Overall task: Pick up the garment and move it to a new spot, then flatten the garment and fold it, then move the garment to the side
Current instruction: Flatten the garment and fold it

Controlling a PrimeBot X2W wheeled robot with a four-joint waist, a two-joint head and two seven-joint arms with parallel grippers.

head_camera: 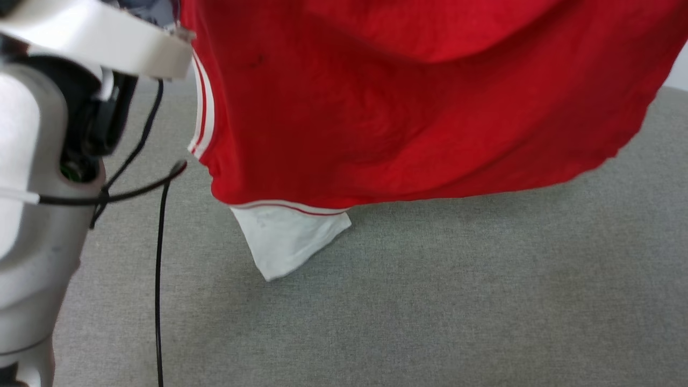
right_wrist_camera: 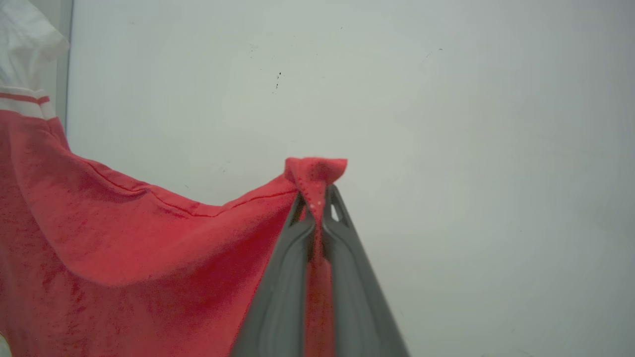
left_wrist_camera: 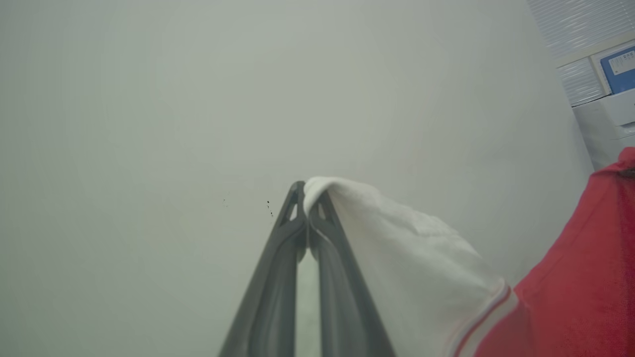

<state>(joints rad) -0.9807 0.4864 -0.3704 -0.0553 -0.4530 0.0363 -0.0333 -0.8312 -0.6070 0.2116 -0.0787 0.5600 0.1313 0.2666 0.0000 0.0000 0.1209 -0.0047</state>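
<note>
As it hangs, garment (head_camera: 408, 107) is red w/ white stripe-trimmed sleeve (head_camera: 285, 242).

Upper part of the garment (head_camera: 408, 107) past the head view's top edge; blurred pale arm (head_camera: 32, 177) cropped at left.

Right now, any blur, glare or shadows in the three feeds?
Head view: pale robot arm close and soft, red jersey T-shirt with white sleeves blurred, faint shadow on grey fabric surface. Left wrist view: left gripper soft, no glare. Right wrist view: right gripper soft, image grainy.
</note>
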